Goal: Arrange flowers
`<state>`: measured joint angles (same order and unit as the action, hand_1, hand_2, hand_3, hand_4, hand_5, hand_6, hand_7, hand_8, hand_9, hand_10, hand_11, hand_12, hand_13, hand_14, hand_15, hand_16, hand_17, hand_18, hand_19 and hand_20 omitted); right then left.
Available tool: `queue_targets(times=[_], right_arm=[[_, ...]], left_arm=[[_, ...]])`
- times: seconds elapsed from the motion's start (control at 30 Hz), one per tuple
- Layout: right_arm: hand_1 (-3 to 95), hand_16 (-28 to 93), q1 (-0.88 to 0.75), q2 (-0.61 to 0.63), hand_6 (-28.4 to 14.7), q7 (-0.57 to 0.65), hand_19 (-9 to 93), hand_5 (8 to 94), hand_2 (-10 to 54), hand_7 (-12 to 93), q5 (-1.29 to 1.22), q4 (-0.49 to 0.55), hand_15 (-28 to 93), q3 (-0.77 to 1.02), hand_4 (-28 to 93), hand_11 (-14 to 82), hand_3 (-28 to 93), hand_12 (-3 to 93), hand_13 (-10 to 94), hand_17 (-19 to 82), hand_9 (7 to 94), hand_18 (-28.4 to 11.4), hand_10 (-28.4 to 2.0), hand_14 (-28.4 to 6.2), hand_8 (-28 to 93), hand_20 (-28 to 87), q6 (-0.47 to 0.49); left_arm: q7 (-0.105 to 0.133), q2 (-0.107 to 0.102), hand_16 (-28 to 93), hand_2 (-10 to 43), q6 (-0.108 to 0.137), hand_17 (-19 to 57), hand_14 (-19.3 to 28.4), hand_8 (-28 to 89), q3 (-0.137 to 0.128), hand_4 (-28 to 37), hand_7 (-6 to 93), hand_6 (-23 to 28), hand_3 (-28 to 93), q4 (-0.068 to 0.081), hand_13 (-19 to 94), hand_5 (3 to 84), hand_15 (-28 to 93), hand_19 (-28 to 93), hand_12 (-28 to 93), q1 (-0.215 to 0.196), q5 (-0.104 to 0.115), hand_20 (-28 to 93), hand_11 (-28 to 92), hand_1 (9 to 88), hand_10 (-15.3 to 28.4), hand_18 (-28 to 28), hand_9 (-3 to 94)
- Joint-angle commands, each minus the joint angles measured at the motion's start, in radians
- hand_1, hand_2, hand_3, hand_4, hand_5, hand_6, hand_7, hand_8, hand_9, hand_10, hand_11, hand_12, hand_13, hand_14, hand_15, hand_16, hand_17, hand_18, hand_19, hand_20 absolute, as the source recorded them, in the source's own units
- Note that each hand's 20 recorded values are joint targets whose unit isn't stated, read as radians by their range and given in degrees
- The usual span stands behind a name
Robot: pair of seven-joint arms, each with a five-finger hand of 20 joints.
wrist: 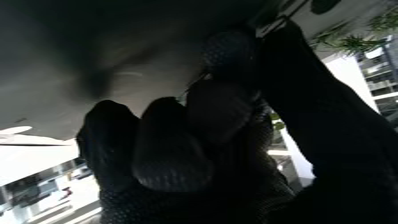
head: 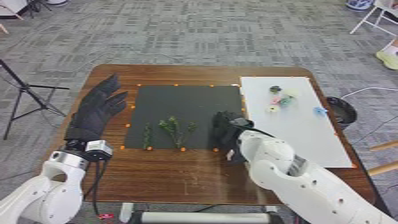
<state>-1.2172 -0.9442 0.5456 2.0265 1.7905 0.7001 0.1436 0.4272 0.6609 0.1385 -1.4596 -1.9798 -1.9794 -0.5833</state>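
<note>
A thin stem (wrist: 282,20) is pinched between the thumb and fingers of the robot's right hand (head: 224,127), above the right edge of a black mat (head: 173,102). In the right wrist view it runs slantwise across the fingertips, a dark leaf (wrist: 324,6) at its upper reach; whether its tip touches the mat I cannot tell.

The next move likely turns on the sprigs: 3 of them lie to the left of the right hand, with long axes running roughly from the robot's side toward the far edge. The leafy middle sprig (head: 172,127) rests between the slim left sprig (head: 147,135) and the right sprig (head: 192,127), the latter nearest the working hand. Setting the new stem alongside would call for turning it to match; too low a pass to the left could drag the closest greenery.

Across the mat, beyond its left edge, the left hand (head: 99,107) waits with fingers straight, pointed away from the robot, nearer the slim sprig than the right hand is.

To the right, blooms cluster at the far end of a white sheet (head: 306,135): a pink flower (head: 286,101) amid pale heads, and 1 blue flower (head: 320,111) apart near the edge. The right forearm crosses the sheet's near part, above the brown tabletop (head: 178,180).
</note>
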Motion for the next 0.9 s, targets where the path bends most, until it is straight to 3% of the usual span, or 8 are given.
queue_targets(times=[0.03, 0.4, 0.6, 0.73, 0.9], right_arm=[[24.4, 41, -0.011, 0.002, -3.3, 0.03, 93, 66.8, -9.5, 50, -0.011, -0.031, 78, 0.013, -28, 58.7, 77, 47.2, 76, 47, 77.2, -19.0, -9.7, -7.4, -11, 64, 0.072], [16.0, 39, -0.029, 0.017, -4.2, 0.078, 93, 66.6, -9.5, 49, 0.099, 0.027, 78, 0.075, -28, 57.4, 72, 45.2, 76, 47, 77.5, -19.6, -10.6, -8.0, -11, 62, 0.093], [14.3, 40, -0.04, 0.057, -5.4, 0.084, 93, 65.1, -9.5, 47, -0.008, 0.124, 77, 0.198, -28, 55.8, 69, 45.7, 75, 46, 76.1, -19.9, -11.5, -8.7, -11, 62, 0.188], [14.3, 40, -0.053, 0.119, -6.3, 0.037, 93, 63.1, -9.5, 42, -0.001, 0.167, 77, 0.247, -28, 55.1, 68, 45.6, 70, 41, 71.5, -20.7, -13.6, -10.7, -11, 59, 0.117], [17.7, 37, -0.06, 0.215, -6.6, -0.047, 93, 56.6, -9.5, 39, 0.144, 0.142, 78, 0.24, -28, 54.3, 73, 41.8, 63, 35, 63.1, -20.7, -14.2, -12.4, -10, 53, -0.102]], left_arm=[[0.0, 0.007, 6, -4.6, -0.01, -10.9, 12.7, -8, -0.003, -25.3, 16.6, 1.8, 66, -0.001, 16, 23.1, 24, 36, 19, -0.003, -0.003, 12, 14, 27.9, 9.6, 18.8, 17.3], [0.002, 0.003, 6, -4.7, -0.006, -11.0, 12.7, -8, -0.008, -25.4, 16.6, 1.9, 66, -0.004, 16, 23.2, 24, 36, 19, -0.011, -0.001, 12, 14, 27.9, 9.6, 18.8, 17.3], [0.003, 0.005, 6, -4.7, -0.005, -11.0, 12.7, -8, -0.012, -25.4, 16.5, 1.8, 66, -0.006, 16, 23.2, 24, 36, 19, -0.015, -0.002, 12, 14, 27.9, 9.6, 18.8, 17.3], [0.006, 0.004, 6, -4.6, -0.001, -11.0, 12.7, -8, -0.017, -25.4, 16.6, 1.8, 66, -0.01, 16, 23.2, 24, 36, 19, -0.025, 0.0, 12, 14, 28.0, 9.6, 18.8, 17.3], [0.009, 0.004, 6, -4.7, 0.001, -10.9, 12.7, -8, -0.021, -25.3, 16.6, 1.9, 66, -0.012, 16, 23.2, 24, 36, 19, -0.03, 0.0, 12, 14, 28.0, 9.6, 18.8, 17.3]])
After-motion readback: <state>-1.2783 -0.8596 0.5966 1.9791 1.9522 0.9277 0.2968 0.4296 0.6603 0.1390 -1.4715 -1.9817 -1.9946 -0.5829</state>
